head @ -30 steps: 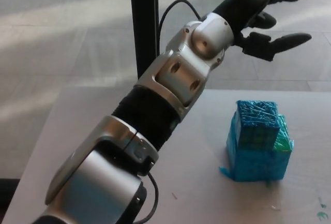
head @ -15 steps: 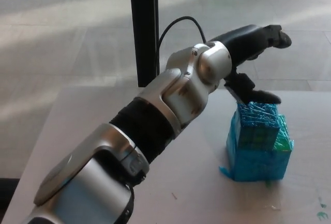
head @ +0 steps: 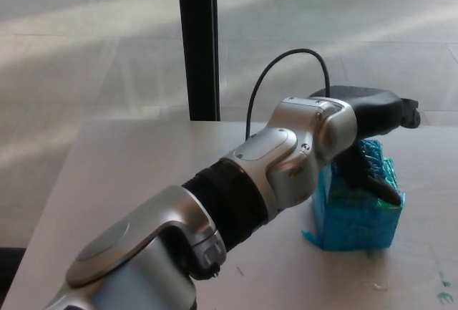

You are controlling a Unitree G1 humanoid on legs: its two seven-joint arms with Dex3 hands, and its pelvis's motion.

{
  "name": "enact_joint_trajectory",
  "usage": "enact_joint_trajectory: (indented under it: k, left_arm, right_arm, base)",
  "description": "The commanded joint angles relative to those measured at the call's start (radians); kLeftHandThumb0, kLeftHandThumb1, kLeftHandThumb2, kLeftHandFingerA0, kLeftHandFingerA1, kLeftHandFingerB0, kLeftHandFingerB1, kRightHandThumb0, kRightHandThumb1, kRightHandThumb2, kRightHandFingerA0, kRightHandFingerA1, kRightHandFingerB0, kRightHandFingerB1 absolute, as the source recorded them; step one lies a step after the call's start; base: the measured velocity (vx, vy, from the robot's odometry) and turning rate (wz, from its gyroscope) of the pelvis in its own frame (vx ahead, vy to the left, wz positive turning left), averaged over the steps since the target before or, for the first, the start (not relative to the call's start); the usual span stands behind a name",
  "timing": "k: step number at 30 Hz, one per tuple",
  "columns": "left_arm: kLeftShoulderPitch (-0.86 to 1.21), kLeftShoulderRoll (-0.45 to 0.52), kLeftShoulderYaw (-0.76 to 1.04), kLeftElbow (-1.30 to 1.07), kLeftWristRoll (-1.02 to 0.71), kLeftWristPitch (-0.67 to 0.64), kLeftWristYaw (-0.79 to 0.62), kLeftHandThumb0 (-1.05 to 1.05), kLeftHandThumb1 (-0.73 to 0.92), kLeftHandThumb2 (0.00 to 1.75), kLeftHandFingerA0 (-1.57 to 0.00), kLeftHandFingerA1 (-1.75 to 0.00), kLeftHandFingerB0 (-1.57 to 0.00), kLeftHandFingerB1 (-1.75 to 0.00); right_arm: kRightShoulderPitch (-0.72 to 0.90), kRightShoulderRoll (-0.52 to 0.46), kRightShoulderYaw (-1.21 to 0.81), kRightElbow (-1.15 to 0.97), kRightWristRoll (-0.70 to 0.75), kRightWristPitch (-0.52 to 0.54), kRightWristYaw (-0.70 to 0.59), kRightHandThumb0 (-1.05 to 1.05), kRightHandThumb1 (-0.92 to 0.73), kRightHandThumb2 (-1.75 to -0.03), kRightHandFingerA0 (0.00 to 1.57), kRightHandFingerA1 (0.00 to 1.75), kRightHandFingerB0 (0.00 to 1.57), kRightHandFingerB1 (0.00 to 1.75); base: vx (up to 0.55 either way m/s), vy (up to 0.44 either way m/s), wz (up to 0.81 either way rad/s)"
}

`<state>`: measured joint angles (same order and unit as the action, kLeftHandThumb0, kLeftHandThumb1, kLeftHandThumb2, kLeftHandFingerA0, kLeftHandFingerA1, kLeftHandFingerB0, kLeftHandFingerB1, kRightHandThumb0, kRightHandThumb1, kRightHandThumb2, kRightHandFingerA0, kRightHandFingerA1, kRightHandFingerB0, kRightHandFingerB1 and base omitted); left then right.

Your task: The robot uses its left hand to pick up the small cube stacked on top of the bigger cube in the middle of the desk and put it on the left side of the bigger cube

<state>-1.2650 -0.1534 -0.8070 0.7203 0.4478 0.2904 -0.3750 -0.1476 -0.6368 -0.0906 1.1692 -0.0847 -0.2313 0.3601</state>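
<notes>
pale desk [head: 129, 167] under us, grey floor beyond. our left hand [head: 368, 134] sits over the small cube [head: 378, 158], 1 finger [head: 372, 181] hooked down its front; whether it truly grips, we cannot tell. the small cube rests on the bigger cube [head: 354, 220]. a loose pinch could tip it or drag both.

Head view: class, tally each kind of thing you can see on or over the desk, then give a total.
Cubes: 2, small cube on big cube
Robot hands: 1, left robot hand
Desks: 1
Total: 4
</notes>
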Motion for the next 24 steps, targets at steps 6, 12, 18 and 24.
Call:
enact_joint_trajectory:
  k: [6, 12, 18, 24]
  left_arm:
    - [0.005, 0.003, -0.037, 0.022, 0.104, 0.031, -0.103, -1.02, 0.45, 0.9, -0.17, -0.64, -0.12, -0.41]
    - [0.018, 0.024, -0.072, 0.019, 0.147, 0.019, -0.141, -0.67, 0.43, 0.54, -0.44, -0.8, -0.28, -0.35]
    - [0.026, 0.086, -0.113, 0.011, 0.207, -0.017, -0.178, -0.49, 0.44, 0.54, -0.55, -0.91, -0.38, -0.38]
    - [0.082, 0.103, -0.099, -0.019, 0.251, -0.011, -0.072, -0.21, 0.59, 0.58, -0.64, -1.51, -0.63, -0.68]
  right_arm:
    - [-0.016, -0.043, 0.005, -0.025, -0.014, 0.022, -0.007, -0.82, -0.53, -0.65, 0.68, 0.96, 0.51, 0.77]
    - [-0.009, -0.043, 0.001, -0.051, -0.01, 0.035, 0.001, -0.83, -0.51, -0.68, 0.67, 0.97, 0.56, 0.77]
    - [-0.011, -0.049, 0.005, -0.046, -0.022, 0.021, -0.004, -0.77, -0.49, -0.68, 0.69, 0.96, 0.61, 0.74]
    - [-0.008, -0.047, 0.003, -0.055, -0.024, 0.011, 0.004, -0.71, -0.34, -0.93, 0.72, 0.93, 0.62, 0.75]
  base:
    - [0.0, 0.0, 0.0]
    - [0.0, 0.0, 0.0]
    - [0.0, 0.0, 0.0]
    - [0.0, 0.0, 0.0]
